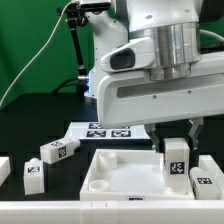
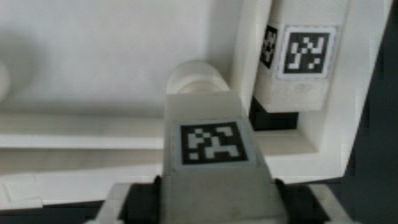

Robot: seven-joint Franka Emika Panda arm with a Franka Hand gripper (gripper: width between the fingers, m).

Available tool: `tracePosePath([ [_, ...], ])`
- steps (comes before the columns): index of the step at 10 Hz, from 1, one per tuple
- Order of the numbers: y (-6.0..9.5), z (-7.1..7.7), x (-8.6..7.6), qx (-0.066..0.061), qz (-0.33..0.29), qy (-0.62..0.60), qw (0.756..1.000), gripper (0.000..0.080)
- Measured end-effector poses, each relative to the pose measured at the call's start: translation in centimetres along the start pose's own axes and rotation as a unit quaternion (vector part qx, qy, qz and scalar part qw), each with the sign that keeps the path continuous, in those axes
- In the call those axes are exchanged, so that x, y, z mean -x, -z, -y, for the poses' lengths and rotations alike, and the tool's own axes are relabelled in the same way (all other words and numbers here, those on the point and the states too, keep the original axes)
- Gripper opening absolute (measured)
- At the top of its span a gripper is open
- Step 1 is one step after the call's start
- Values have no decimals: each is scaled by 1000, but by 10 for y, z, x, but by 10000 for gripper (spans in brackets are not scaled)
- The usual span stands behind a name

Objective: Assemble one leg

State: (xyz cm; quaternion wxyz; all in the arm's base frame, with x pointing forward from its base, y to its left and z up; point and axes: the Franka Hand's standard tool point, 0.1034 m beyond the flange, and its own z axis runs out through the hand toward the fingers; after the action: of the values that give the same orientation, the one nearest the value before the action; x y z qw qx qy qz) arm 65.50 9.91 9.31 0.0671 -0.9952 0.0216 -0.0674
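White leg (image 1: 177, 163) upright, long axis vertical.

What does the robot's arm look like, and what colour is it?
The arm is mostly smooth and white, with a shiny silver round band near the wrist. Below that is a wide, boxy white end effector with two short dark fingers. A thin black cable trails behind it. No labels or stickers show on the arm itself.

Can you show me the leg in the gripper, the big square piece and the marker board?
held leg (image 1: 177, 163): exterior view, its tagged front face.
big square piece (image 1: 125, 172): exterior view, its sunken middle.
marker board (image 1: 110, 131): exterior view, its tagged top.
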Motion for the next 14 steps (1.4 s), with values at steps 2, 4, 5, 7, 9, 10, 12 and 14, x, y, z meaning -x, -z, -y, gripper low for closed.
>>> tracePosePath([
  [2, -1, 3, 0, -9, -8, -79, 997, 287],
  [4, -1, 4, 1, -16, -9, -193, 981, 287],
  [5, -2, 3, 0, -17, -9, -241, 970, 287],
  [7, -2, 3, -1, -25, -11, -336, 942, 287],
  [9, -2, 3, 0, -24, -11, -404, 914, 287],
  [10, -2, 3, 1, -26, -9, -429, 903, 287],
  [12, -2, 3, 1, -24, -9, -392, 920, 297],
  [14, -1, 3, -1, -24, -7, -326, 945, 608],
])
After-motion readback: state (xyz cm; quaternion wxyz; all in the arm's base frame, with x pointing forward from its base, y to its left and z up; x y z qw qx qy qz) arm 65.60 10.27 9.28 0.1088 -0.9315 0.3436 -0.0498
